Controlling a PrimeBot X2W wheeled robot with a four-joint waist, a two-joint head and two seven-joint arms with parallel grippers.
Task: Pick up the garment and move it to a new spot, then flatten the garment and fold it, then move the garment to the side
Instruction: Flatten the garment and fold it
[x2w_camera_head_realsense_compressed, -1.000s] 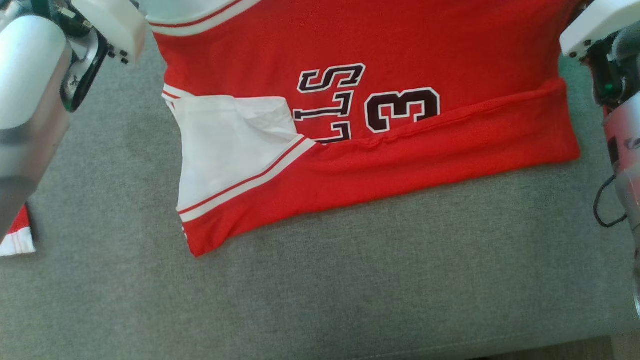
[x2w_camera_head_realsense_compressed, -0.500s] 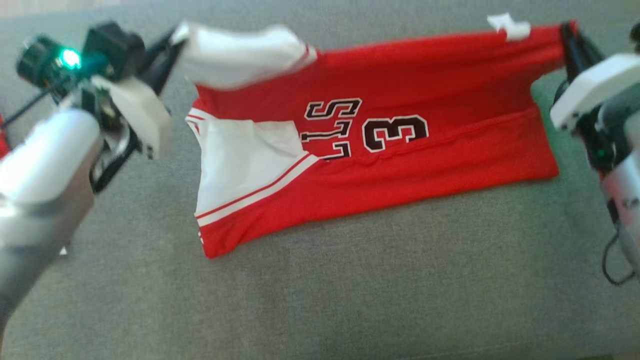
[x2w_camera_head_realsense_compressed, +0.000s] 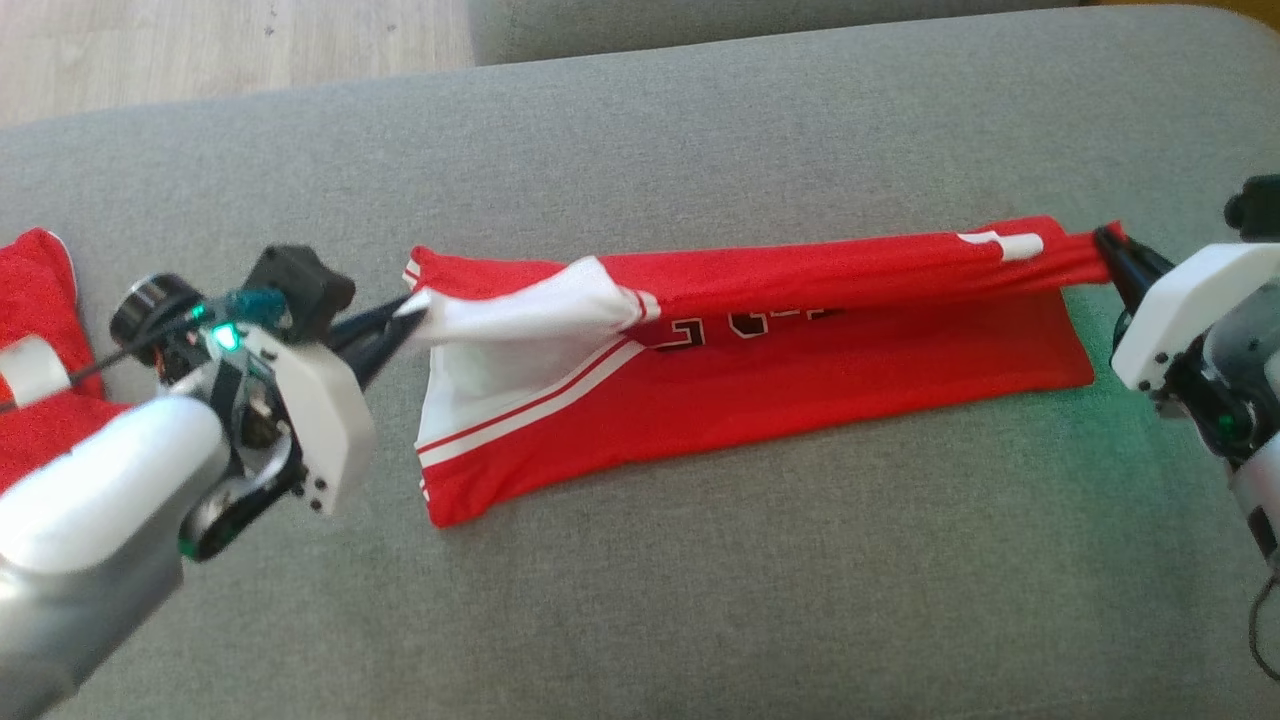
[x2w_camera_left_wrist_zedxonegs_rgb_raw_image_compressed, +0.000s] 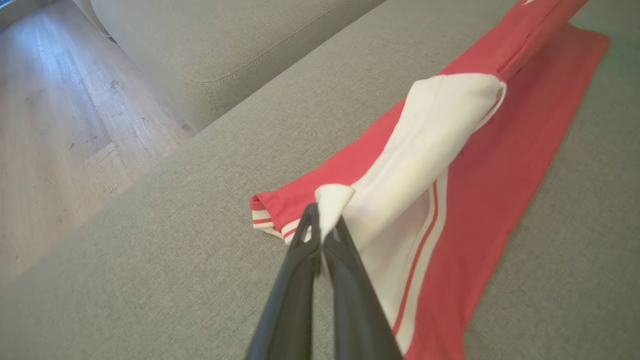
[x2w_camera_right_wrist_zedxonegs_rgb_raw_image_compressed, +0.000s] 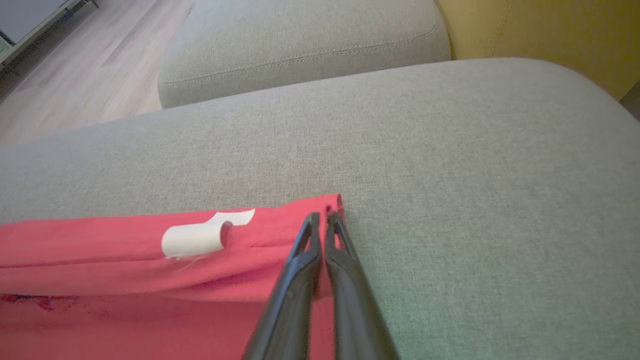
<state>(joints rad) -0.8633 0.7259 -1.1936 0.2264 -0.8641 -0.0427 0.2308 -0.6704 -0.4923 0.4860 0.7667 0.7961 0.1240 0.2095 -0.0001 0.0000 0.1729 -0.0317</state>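
Right now the red garment (x2w_camera_head_realsense_compressed: 800, 370) is lying across the middle of the head view on the grey cushion (x2w_camera_head_realsense_compressed: 700, 600). Its lower layer is resting flat. Its upper long edge is being held up as a taut band running from centre left to upper right. A white sleeve panel (x2w_camera_head_realsense_compressed: 520, 310) is bunching at the band's left end, and a white tag (x2w_camera_head_realsense_compressed: 1000, 243) is sitting near its right end. The lettering is mostly hiding under the band.

The left gripper (x2w_camera_head_realsense_compressed: 405, 318), at centre left, is clamping the garment's white corner. In the left wrist view the fingers are pinching together with white cloth poking out at the tips. The right gripper (x2w_camera_head_realsense_compressed: 1105, 245), at the right edge, is clenching the red corner, with its tips closing on the hem in the right wrist view.

This is looking like the fold step, with the lifted edge going over the flat half. Doing it well probably means:
- bringing both grippers toward the bottom of the frame together and at equal height, with tension on the band so nothing is sagging;
- landing the edge on the near hem, which is slanting down toward the lower left, so the left end is likely needing more travel;
- watching that the white panel is not crumpling underneath;
- letting go only once the cloth is touching down.

Another red cloth (x2w_camera_head_realsense_compressed: 40, 290) is lying at the left edge, well apart, and wooden floor (x2w_camera_head_realsense_compressed: 200, 50) is showing at the upper left.
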